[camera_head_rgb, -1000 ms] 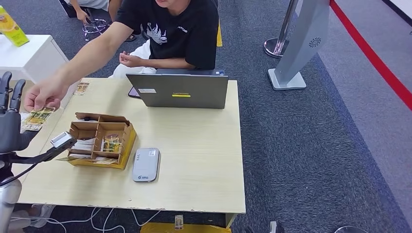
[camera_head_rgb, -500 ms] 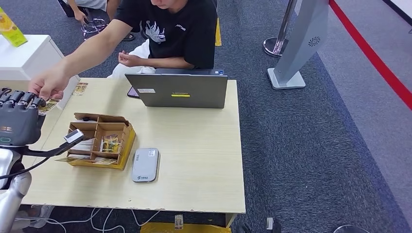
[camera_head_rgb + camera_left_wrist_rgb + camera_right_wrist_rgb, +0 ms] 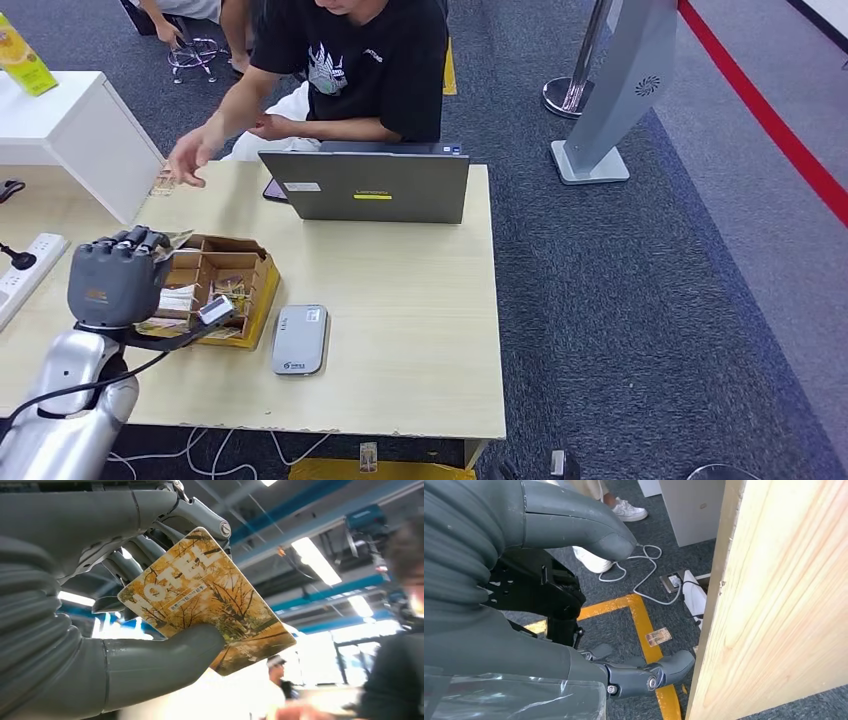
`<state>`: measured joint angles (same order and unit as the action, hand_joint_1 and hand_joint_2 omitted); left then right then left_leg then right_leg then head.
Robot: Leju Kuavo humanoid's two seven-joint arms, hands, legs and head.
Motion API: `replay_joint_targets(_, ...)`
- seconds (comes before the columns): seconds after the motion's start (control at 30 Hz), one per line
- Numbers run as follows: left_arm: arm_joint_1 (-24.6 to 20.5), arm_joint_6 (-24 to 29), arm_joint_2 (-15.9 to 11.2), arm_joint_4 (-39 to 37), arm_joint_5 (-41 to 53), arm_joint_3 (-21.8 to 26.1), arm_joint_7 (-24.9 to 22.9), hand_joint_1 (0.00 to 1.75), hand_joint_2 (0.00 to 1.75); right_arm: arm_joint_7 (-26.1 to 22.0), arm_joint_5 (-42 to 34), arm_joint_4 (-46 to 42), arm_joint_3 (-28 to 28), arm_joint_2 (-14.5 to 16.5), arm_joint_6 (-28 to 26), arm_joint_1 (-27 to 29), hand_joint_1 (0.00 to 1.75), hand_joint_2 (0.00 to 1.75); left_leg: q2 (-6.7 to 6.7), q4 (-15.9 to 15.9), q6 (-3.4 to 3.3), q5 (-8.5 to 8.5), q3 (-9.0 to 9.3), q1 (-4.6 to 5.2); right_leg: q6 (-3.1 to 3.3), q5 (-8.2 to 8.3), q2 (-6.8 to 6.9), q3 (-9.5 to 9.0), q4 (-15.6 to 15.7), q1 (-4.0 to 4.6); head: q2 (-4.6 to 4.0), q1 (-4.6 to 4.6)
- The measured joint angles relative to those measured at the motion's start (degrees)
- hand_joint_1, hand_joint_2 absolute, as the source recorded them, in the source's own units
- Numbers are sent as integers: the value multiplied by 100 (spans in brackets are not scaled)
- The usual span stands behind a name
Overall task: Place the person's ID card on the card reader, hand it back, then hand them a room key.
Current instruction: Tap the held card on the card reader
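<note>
The tabletop (image 3: 400, 300) is pale wood-grain laminate with a matt face, and its front edge looks chipped and rough; the open box (image 3: 215, 285) near its left edge is brown corrugated cardboard, beside a smooth, slightly glossy grey plastic card reader (image 3: 300, 339). The left hand (image 3: 100, 580) has matt grey plastic fingers and a ribbed rubbery cover on a silvery metal arm, and grips a glossy printed key card (image 3: 210, 600) of yellow-orange plastic. The laptop (image 3: 365, 186) lid is matt grey metal, and the floor (image 3: 650, 300) is coarse grey carpet.
</note>
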<state>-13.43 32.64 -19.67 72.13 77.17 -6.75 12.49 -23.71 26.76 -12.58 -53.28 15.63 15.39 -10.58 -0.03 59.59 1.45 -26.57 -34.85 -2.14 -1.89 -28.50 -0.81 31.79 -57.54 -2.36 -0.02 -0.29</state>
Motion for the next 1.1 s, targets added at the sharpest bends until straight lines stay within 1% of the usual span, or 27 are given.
replay_joint_targets(0.1, 162, -89, 238, 35, 44, -283, 66, 175, 175, -12, -47, 3, 0, -1, 3, 3, 0, 175, -1, 0, 0, 0, 0, 0, 0, 0, 0, 1, 1, 0, 0, 1)
replay_joint_targets(0.2, 257, -308, 396, 48, 66, -601, 82, 175, 175, -18, -90, 3, -1, -2, 15, 7, 0, 175, -1, -1, 0, 0, 0, -1, 0, 0, 0, 2, 0, 1, 0, 1)
replay_joint_targets(0.3, 283, -636, 472, 50, 13, -886, 56, 175, 175, -26, -113, 3, 0, -2, 32, 13, 0, 175, 0, -2, 0, 0, 0, -2, 0, 0, 0, 2, 0, 2, 0, 1)
replay_joint_targets(0.4, 297, -793, 508, 50, -49, -1087, 27, 175, 175, -26, -121, 3, 0, -2, 39, 16, 0, 175, 0, -2, 0, 0, 0, -2, 0, 0, 0, 1, -1, 2, 0, 1)
replay_joint_targets(0.63, 303, -1105, 526, 38, -185, -1162, -70, 175, 175, -26, -165, 3, -1, -2, 80, 24, 0, 175, 0, -2, 0, 0, -1, -2, 0, 0, 0, 1, -1, 2, 0, 1)
replay_joint_targets(0.9, 299, -1493, 519, -22, -186, -1165, -346, 175, 175, -28, -206, 3, -1, -6, 100, 40, 0, 175, 0, -2, 0, 0, -1, -2, 0, 0, 0, 1, -1, 2, 0, 1)
replay_joint_targets(1.1, 280, -1889, 463, -160, -196, -1188, -381, 175, 175, -20, -211, 3, 4, -7, 105, 44, 0, 175, 0, -2, 0, 0, 0, -2, 0, 0, 0, 2, -1, 2, 0, 1)
